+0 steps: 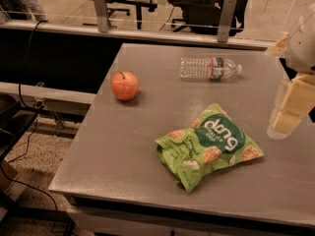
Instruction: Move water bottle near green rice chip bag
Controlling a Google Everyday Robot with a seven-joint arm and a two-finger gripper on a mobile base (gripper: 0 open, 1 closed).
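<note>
A grey matte table [142, 151] fills most of the frame, its near edge running along the bottom. Beyond its far edge, across the top of the frame, a ledge carries two upright metal brackets [100, 4], and behind them stand dark office chairs [197, 4] on a pale floor. At the left, a black cable [23, 58] hangs down toward a speckled floor [34, 161] in the lower left.

The water bottle [209, 68] lies on its side in the upper middle of the table, with the white cap pointing toward the right of the frame and the label band near that end. The green rice chip bag [209, 144] lies flat in the lower middle, well apart from the bottle, with bare tabletop between them. An orange-red apple [124, 85] sits upright at the left, near the table's left edge.

The gripper [288, 114], cream-coloured, hangs at the right edge of the frame above the table's right side, level with the gap between bottle and bag. It touches neither of them. It is spread wide open.
</note>
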